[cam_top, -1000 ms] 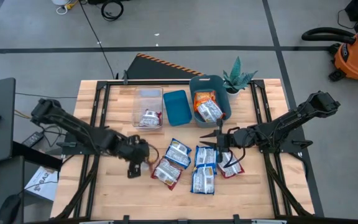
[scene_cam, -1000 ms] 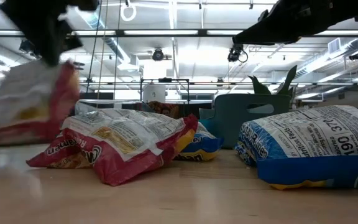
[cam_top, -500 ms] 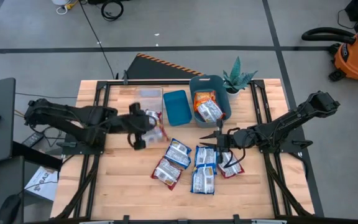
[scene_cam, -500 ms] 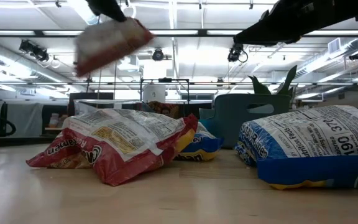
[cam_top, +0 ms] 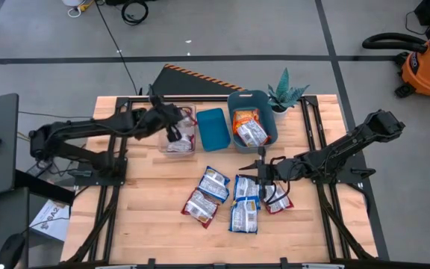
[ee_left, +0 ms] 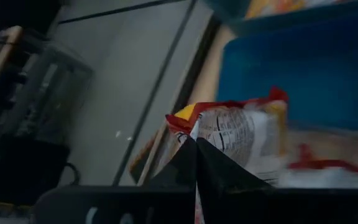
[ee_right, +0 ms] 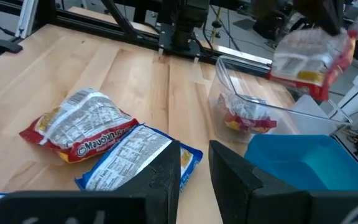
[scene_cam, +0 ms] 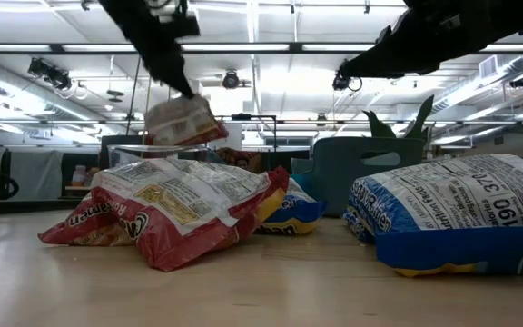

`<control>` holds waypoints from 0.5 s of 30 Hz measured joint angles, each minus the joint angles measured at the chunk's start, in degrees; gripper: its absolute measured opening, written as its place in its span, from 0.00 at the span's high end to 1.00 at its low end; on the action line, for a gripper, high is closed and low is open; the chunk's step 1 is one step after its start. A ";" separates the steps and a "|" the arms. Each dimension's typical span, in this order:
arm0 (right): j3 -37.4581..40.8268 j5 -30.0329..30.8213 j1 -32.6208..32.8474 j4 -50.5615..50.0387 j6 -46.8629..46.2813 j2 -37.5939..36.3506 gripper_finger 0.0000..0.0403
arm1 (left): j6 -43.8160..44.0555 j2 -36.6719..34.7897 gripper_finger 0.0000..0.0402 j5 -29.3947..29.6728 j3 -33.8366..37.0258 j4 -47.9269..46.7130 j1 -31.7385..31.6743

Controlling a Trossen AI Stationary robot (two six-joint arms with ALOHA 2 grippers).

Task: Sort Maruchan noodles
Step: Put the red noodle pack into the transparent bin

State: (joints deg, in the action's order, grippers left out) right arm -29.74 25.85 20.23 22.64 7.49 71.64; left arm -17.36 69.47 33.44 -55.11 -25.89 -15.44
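My left gripper [cam_top: 172,128] is shut on a red-trimmed Maruchan packet [scene_cam: 184,123] and hangs over the clear bin [cam_top: 179,119] at the far side; that bin holds another red packet [cam_top: 178,143]. My right gripper [cam_top: 252,170] is open, hovering above the middle of the table by a blue packet [cam_top: 246,187]. More packets lie flat on the wood: red [cam_top: 201,207], blue [cam_top: 215,183], blue [cam_top: 243,217], red [cam_top: 277,200]. Orange packets [cam_top: 248,131] sit in the teal bin [cam_top: 263,101]. My left gripper pinches the red packet between its two fingers at one edge [ee_left: 199,132], coming from above. The packet hangs tilted below the fingers [scene_cam: 172,77], lifted clear, over the clear bin's rim [scene_cam: 152,148].
A blue box [cam_top: 213,128] stands between the clear bin and the teal bin. A potted plant [cam_top: 286,93] is at the far right corner. Bare wood lies along the near edge [cam_top: 140,232] and on the left side of the table.
My left gripper has carried the red packet from low over the near-left part of the table up and toward the far edge, ending over the clear bin. The packet is lifted clear, and in the latest frames it has dropped lower toward the bin. It stayed shut throughout.
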 joint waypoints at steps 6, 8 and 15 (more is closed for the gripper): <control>0.00 0.00 0.02 0.01 0.02 0.00 0.78 | -5.32 0.02 0.99 -5.51 4.93 10.45 -9.88; 0.00 0.00 0.02 0.01 0.02 0.00 0.78 | -4.68 0.76 0.99 -9.68 5.66 13.32 -12.56; 0.00 0.02 0.00 0.05 0.48 0.00 0.78 | -4.21 4.05 0.99 -14.60 8.09 18.00 -17.35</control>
State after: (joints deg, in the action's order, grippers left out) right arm -29.74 25.87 20.23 22.69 7.96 71.64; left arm -21.57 73.51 18.84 -47.02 -7.89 -32.79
